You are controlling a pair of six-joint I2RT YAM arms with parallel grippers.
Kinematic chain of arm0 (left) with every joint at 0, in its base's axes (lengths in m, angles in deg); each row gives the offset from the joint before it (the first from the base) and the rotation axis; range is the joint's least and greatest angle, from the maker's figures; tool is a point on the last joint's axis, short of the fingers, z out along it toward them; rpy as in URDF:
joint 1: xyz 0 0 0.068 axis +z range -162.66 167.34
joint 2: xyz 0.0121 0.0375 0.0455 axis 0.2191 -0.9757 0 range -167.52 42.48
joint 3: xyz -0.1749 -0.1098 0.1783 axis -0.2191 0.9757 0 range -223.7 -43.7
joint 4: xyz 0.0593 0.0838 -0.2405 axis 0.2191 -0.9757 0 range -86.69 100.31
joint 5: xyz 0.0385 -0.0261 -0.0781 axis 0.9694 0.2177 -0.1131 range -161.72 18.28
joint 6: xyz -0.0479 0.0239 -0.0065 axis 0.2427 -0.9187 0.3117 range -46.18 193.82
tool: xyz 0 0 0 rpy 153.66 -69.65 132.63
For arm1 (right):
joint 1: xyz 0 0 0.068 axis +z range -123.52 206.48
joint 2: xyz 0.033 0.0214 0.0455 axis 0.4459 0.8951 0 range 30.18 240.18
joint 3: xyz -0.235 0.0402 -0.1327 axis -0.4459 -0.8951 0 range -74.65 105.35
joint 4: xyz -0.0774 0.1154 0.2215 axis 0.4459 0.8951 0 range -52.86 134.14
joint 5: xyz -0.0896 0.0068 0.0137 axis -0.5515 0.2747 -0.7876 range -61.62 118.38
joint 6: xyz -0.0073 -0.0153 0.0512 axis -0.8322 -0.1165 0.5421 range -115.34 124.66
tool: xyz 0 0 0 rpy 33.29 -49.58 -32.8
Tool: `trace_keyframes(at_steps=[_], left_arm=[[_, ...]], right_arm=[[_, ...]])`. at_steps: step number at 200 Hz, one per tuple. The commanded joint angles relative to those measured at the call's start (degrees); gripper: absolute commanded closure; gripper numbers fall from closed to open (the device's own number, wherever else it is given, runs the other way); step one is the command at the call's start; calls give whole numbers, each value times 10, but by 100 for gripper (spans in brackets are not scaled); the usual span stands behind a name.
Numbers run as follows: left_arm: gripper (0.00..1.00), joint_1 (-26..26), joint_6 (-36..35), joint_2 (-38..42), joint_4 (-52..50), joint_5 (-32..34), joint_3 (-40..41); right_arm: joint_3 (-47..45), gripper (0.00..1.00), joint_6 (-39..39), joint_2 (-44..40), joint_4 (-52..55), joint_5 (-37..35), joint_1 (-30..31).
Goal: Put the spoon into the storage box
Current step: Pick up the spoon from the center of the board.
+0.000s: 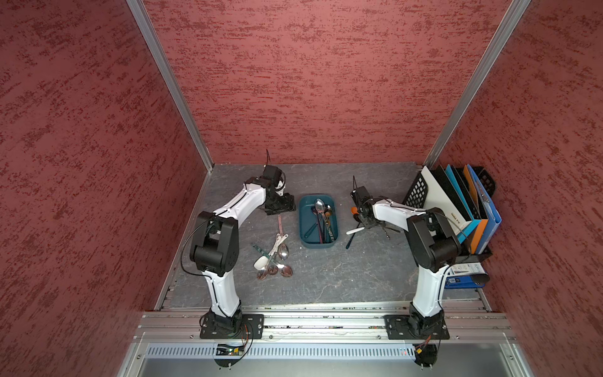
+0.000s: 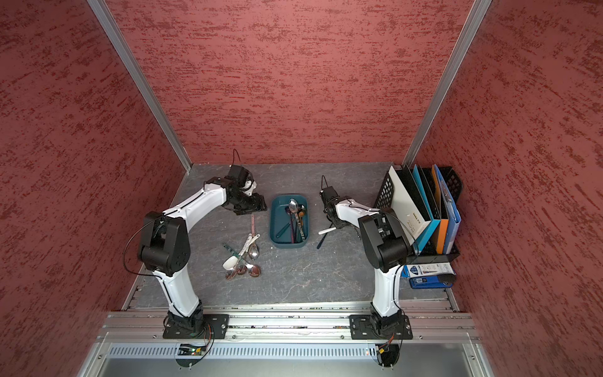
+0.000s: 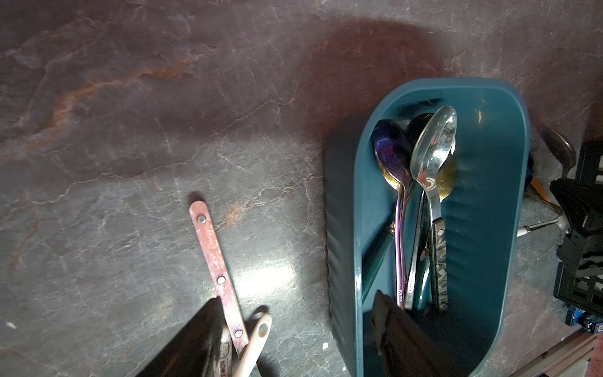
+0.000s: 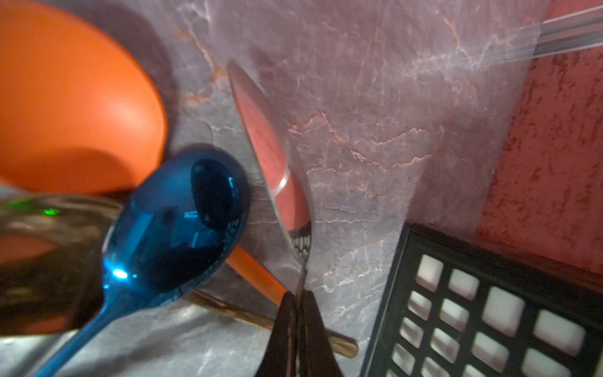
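The dark teal storage box lies mid-table with several spoons in it, as the left wrist view also shows. My right gripper is just right of the box, shut on the thin neck of a silver spoon turned on its edge. Whether that spoon is off the table I cannot tell. My left gripper stands open at the box's left wall. One finger is over the box's inside, the other over loose spoon handles; nothing is between them.
An orange spoon and a blue spoon lie close beside the held one. A pile of spoons lies left of the box. A black mesh file rack with folders stands at the right wall.
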Motion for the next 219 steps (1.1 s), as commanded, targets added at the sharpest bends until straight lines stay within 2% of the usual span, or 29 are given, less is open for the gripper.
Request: trace_keyframes(at_steps=[1,32,56,81,110,122,150,183,219], left_arm=[[24,3,-4,19,9,-6,6],[25,3,-3,24,11,-7,8],[24,-1,-22,38,26,-34,19],[24,-28,-92,56,35,-79,24],[23,-83,-177,55,8,-72,14],[23,-101,-193,53,10,-70,14],[23,-124,-193,47,24,-67,13],[23,-132,-178,61,37,-49,28],[23,-133,-168,79,40,-37,49]], right_arm=[[-13,99,57,-39,-48,21,6],[-15,99,90,-52,-66,12,6],[-17,99,88,-70,-80,42,6],[-3,99,84,-61,-54,80,6],[16,100,91,-55,-6,88,6],[18,100,97,-64,-21,92,6],[71,100,140,-41,-48,146,6],[96,100,223,-3,-98,268,6],[56,100,234,-9,-150,282,6]])
